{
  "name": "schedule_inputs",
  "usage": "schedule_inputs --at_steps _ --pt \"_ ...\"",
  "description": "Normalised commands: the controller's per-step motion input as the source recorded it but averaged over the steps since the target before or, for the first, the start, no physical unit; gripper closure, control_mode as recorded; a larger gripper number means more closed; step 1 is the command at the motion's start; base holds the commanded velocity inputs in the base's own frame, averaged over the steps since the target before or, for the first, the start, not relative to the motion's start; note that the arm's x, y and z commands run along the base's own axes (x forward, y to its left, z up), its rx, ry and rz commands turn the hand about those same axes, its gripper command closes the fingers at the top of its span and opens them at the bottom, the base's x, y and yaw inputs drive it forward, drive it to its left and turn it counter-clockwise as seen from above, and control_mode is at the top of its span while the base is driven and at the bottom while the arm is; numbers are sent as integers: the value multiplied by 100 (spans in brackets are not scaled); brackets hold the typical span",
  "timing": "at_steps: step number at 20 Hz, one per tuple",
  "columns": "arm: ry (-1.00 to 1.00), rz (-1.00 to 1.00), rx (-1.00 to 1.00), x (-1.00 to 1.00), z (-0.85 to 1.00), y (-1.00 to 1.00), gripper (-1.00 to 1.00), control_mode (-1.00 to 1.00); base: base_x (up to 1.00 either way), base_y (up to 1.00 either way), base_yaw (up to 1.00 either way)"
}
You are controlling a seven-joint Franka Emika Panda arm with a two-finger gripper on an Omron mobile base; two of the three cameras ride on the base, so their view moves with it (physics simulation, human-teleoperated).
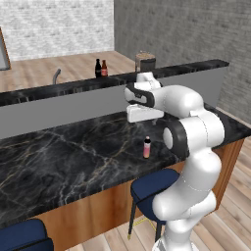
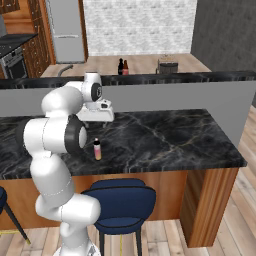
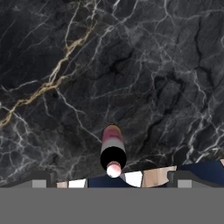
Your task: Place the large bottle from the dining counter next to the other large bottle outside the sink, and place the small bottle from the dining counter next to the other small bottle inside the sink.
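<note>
Small pink bottle (image 3: 113, 151) stands upright on the black marble worktop (image 3: 144, 78) directly below the fingers (image 3: 112, 178), seen from above with its dark cap toward the camera. It sits between the two fingertips, nearer the worktop's front edge than they are, and touches neither. Those fingers are spread fully wide and hold nothing. From the base cameras the same bottle (image 1: 146, 147) stands alone near the front edge of the worktop (image 1: 59, 162), just below the white arm's hand. Well beyond the fingers, on the far counter by the sink tap (image 1: 56, 76), a black bottle (image 1: 98, 67) and an amber bottle (image 1: 104, 68) stand side by side.
</note>
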Motion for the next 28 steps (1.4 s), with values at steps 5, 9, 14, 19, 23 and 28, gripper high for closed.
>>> schedule_inputs --at_steps 5,9,14,19,23,28 --pt "0 0 1 -12 0 -9 -100 -100 0 0 0" --pt "0 0 1 -8 -4 -3 -100 -100 0 0 0" --pt "0 0 1 -4 -8 0 -100 -100 0 0 0" --pt "0 0 0 0 -7 0 -100 -100 0 0 0" --pt "-2 0 0 0 -5 0 -100 -100 0 0 0" --pt "-3 0 0 0 -7 0 -100 -100 0 0 0"
